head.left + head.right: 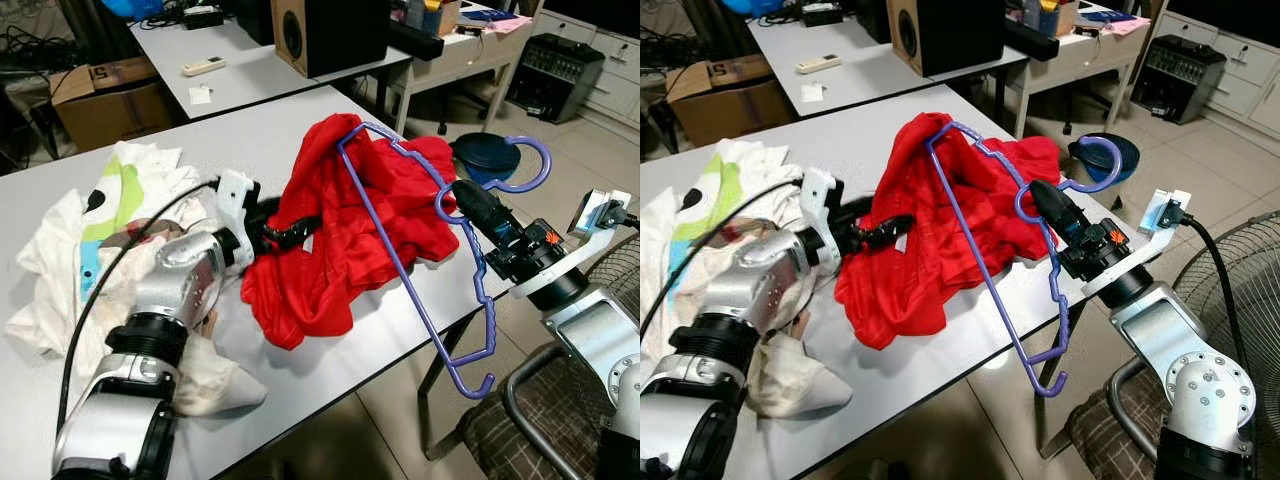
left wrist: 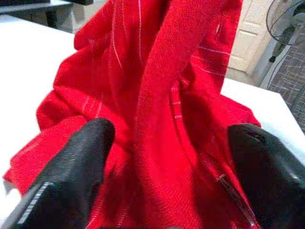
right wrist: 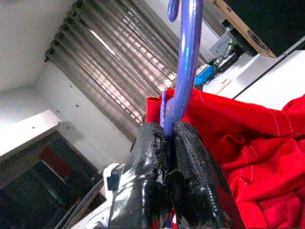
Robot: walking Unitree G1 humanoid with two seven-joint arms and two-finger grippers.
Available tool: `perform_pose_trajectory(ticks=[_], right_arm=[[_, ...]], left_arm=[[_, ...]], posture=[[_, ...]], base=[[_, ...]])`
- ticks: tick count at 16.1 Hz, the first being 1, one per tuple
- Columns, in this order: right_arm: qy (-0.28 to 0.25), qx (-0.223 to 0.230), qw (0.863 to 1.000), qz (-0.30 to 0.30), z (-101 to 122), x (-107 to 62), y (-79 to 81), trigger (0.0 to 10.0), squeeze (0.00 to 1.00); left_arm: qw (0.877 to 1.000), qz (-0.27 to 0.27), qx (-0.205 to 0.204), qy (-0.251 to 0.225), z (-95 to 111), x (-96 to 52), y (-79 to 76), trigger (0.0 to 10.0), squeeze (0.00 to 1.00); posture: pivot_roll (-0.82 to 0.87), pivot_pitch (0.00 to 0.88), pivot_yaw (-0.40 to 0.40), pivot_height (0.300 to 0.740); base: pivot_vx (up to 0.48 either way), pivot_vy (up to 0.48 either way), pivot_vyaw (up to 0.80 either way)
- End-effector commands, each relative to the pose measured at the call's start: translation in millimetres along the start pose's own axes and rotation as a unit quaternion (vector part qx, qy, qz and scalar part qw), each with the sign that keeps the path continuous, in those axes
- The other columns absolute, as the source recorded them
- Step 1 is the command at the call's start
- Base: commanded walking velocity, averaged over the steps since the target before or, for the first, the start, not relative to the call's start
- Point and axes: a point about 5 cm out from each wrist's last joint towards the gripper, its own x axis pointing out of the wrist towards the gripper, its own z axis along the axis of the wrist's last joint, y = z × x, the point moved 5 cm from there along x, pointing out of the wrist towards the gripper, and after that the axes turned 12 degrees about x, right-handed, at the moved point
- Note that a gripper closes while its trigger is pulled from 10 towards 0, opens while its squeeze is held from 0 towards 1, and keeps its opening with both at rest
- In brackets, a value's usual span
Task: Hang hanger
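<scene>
my right gripper (image 1: 1040,200) is clamped tight on the neck of the purple hanger (image 1: 985,270), holding it tilted over the table's (image 1: 330,350) near edge, its hook curling just past my fingers and its frame lying across the red garment (image 1: 350,230). my left gripper (image 1: 300,228) is spread wide, fingers pushed into the red cloth. the garment is heaped mid-table, beside a pile of white clothes (image 1: 70,250) at my left.
</scene>
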Motion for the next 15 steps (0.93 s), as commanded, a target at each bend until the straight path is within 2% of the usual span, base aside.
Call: perform_pose_trajectory(ticks=[1, 5, 8, 13, 15], right_arm=[[-0.001, -0.011, 1.000, 0.021, 1.5, 1.2, 11.1, 10.0, 0.00], [-0.003, -0.010, 1.000, 0.017, 2.3, -0.5, 9.2, 10.0, 0.00], [-0.002, -0.009, 1.000, 0.017, 2.2, 0.8, 8.6, 10.0, 0.00], [-0.003, -0.010, 1.000, 0.016, 3.7, 1.3, 8.8, 10.0, 0.00], [-0.004, -0.010, 1.000, 0.014, 3.5, 0.1, 8.6, 10.0, 0.00]], left_arm=[[1.000, 0.004, 0.009, -0.014, 9.8, 0.5, 4.7, 0.0, 0.00], [1.000, -0.001, 0.021, -0.010, 5.8, -8.5, 7.7, 0.0, 0.00], [1.000, 0.002, 0.015, -0.005, 2.9, -11.8, 10.3, 0.0, 0.00], [1.000, 0.014, 0.014, -0.001, 2.1, -5.7, 10.4, 0.0, 0.00], [0.998, 0.051, 0.034, -0.006, 11.3, -4.1, 21.2, 0.0, 0.00]], posture=[[-0.09, 0.000, 0.091, 0.740], [-0.09, 0.000, 0.091, 0.740], [-0.08, 0.000, 0.087, 0.740], [-0.09, 0.000, 0.085, 0.740], [-0.09, 0.000, 0.087, 0.740]], base=[[0.000, 0.000, 0.00], [0.000, 0.000, 0.00], [0.000, 0.000, 0.00], [0.000, 0.000, 0.00], [0.000, 0.000, 0.00]])
